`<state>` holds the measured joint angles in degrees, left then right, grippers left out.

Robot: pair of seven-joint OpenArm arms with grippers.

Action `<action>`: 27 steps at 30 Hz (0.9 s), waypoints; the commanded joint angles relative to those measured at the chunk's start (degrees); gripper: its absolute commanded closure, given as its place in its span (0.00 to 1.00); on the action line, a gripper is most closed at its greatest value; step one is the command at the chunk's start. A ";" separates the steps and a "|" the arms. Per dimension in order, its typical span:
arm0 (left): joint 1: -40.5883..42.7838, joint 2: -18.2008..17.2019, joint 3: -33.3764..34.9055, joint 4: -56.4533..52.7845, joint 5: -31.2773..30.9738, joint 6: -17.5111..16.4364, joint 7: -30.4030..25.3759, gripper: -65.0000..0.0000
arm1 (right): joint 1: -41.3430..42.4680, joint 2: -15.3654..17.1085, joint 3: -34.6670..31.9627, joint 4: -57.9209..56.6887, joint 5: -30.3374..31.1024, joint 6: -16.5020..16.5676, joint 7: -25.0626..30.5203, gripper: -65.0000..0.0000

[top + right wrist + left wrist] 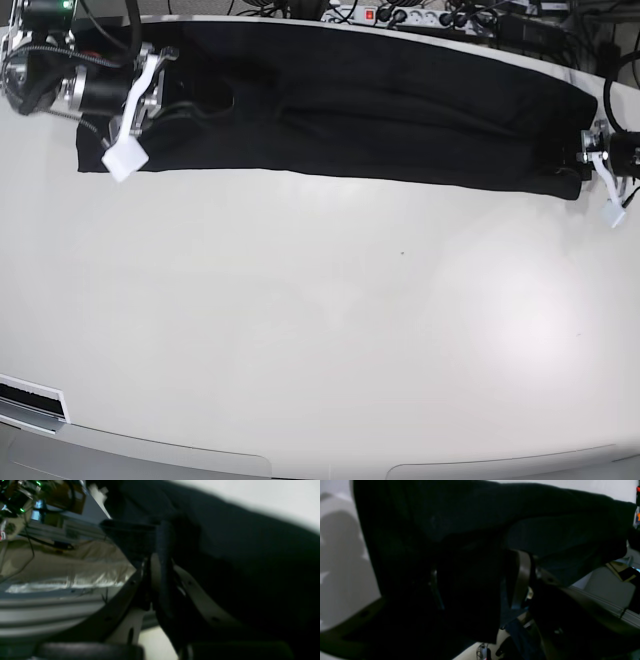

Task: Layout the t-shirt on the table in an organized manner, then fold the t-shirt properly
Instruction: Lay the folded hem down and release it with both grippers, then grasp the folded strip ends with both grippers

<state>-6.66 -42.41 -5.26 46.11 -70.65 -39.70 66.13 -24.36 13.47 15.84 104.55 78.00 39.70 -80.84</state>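
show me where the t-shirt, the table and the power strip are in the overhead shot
t-shirt [380,115], base view, on the middle of the black fabric.
table [330,330], base view, on the bare white top in front of the shirt.
power strip [385,16], base view, on its white body beyond the table's far edge.

The t-shirt [340,110] is being stretched along the table's [320,330] far edge, between the right gripper [128,118] and left gripper [598,172].

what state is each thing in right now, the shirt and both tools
t-shirt: stretched in a long band along the far edge of the table, still creased
left tool: shut on the t-shirt's end
right tool: shut on the t-shirt's other end
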 commanded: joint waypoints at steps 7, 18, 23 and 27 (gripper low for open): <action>-2.12 -1.60 -0.44 0.61 -4.20 -0.30 -0.35 0.47 | -2.62 0.52 0.28 0.87 -6.05 0.30 0.84 1.00; -5.29 -3.50 -2.56 0.61 -6.40 -0.30 -0.11 0.47 | -2.78 1.07 3.37 5.66 -4.33 0.30 0.84 0.45; -4.42 -4.31 -11.10 0.61 -6.38 -0.30 0.61 0.47 | -2.80 -1.33 7.82 8.09 -2.40 0.30 0.84 0.48; -3.54 -4.28 -19.30 0.59 -4.46 -0.30 0.74 0.47 | -2.27 -4.98 5.95 6.10 -10.95 0.30 2.01 0.99</action>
<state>-9.26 -44.88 -24.16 46.04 -73.69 -39.59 67.59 -26.81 7.97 21.52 109.84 65.25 39.70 -79.90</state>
